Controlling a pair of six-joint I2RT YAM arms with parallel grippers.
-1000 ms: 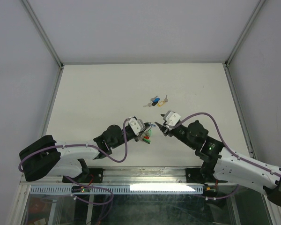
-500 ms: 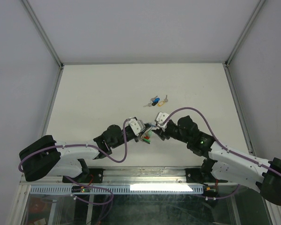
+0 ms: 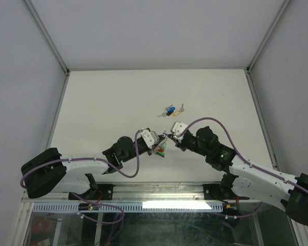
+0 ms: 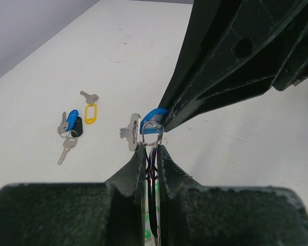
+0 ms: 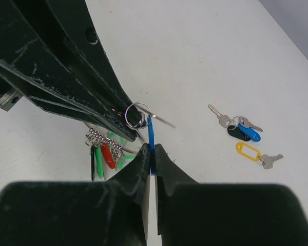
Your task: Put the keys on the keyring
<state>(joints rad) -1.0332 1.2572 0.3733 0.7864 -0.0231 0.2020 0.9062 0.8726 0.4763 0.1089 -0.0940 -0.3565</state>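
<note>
The keyring is a thin silver wire ring pinched upright in my shut left gripper, well above the table. Green and red key heads dangle below it. My right gripper is shut on the blue head of a small key, held right against the ring. In the top view the two grippers meet tip to tip, left gripper and right gripper. More keys lie on the table beyond them: a blue-headed and a dark-headed one and a yellow-headed one.
The white table is walled on three sides by grey panels with metal posts. Both arms reach in from the near edge, with purple cables looping over them. The loose keys lie a short way behind the grippers.
My right gripper has moved left to the keyring and closed on the blue key head. The left gripper has stayed where it was with the ring.
</note>
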